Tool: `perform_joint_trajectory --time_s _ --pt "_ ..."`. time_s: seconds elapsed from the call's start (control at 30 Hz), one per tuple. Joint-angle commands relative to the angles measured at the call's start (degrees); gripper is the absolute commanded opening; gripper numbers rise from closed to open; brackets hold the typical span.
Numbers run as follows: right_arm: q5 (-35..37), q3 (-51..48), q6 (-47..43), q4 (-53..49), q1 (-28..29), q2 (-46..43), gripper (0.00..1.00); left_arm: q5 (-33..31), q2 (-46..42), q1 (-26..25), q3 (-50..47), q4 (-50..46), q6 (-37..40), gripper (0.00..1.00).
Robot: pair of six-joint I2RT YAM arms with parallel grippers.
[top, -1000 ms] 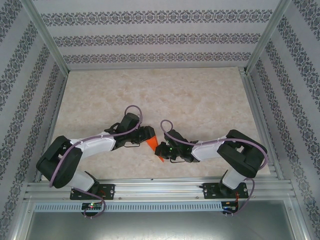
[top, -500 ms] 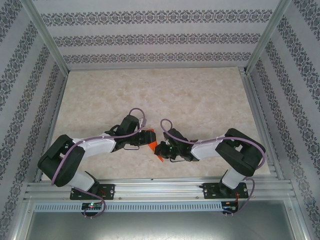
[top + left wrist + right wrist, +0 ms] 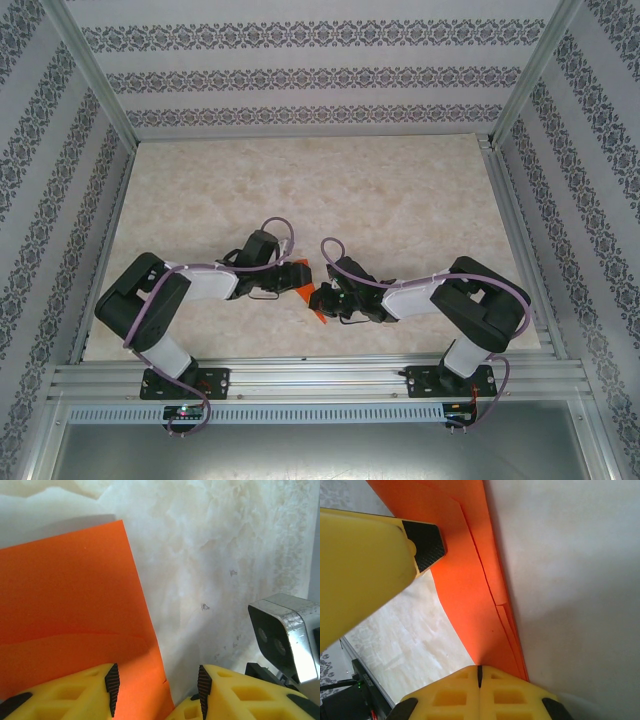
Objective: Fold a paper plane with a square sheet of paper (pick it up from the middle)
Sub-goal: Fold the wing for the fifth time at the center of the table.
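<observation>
Pinching orange paper (image 3: 465,570), right pincer (image 3: 480,671) closed, left pincer (image 3: 157,682) half-open around it.

Left tool (image 3: 299,282) and right tool (image 3: 324,300) nearly touching over marble table (image 3: 400,200), orange paper (image 3: 309,294) between — apparently folded.

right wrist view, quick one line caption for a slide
Right pincer shut on the folded bright orange-red paper sheet, the other arm's yellow black-padded finger at its far end.

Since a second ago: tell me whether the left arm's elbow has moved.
Yes. The left arm's elbow has swung right, away from the table's left edge. The left gripper remains at the paper.
</observation>
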Motion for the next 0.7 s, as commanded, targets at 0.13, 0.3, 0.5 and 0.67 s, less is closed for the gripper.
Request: perform_joint_trajectory --time_s 0.13,0.3,0.5,0.67 --pt "0.2 -1.8 -4.3 -14.5 -0.1 3.2 0.0 -1.6 3.6 7.7 1.7 0.3 5.2 0.49" --pt "-1.3 -1.7 -5.3 -14.4 -0.1 3.7 0.0 0.8 5.0 12.8 2.8 -0.7 7.2 0.49" --pt "-1.9 -1.3 -5.1 -13.2 -0.4 3.2 0.0 4.6 5.2 17.3 4.9 -2.8 8.4 0.49" --pt "-2.2 -0.1 -4.7 -12.4 -0.3 3.5 0.01 3.5 0.2 18.7 7.7 -9.7 9.8 0.5"
